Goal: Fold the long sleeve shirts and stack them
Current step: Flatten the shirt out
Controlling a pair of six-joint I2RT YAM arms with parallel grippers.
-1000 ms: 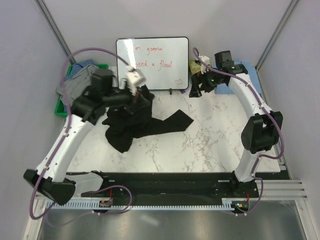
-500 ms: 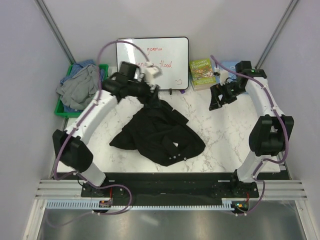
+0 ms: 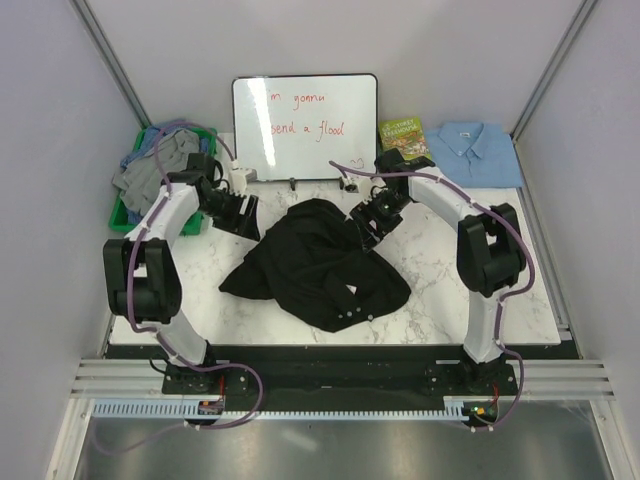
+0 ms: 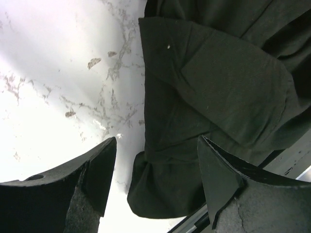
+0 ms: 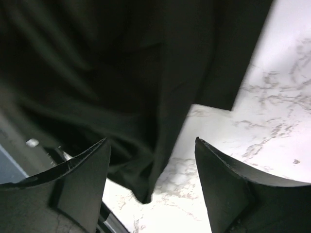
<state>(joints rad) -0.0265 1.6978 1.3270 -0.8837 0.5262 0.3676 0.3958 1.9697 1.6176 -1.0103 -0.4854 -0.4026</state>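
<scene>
Top external view: the black shirt lies crumpled in a loose heap in the middle of the marble tabletop. Its bulk spreads from just short of the whiteboard at the far edge down toward the near edge, with one flap trailing out toward the left edge. A few small pale buttons show on the part nearest the near edge.

Both arms reach in from either side toward the far end of the heap. The left gripper sits low by the shirt's far left shoulder, and the right gripper is over its far right side.

From the left wrist, the left gripper has its fingers spread wide with nothing pinched between them. A folded edge of the black cloth lies on the table below the gap, with bare marble to one side.

The right wrist shows much the same. The right gripper stands wide apart and empty, and the dark fabric hangs or lies beyond the fingers. I cannot tell whether either gripper touches the cloth.

A light blue shirt, collar showing, lies neatly folded at the far right corner. A green-covered book lies at the far edge just beside it, between it and the whiteboard. Off the far left corner, a green bin holds a rumpled pile of grey and blue shirts.
</scene>
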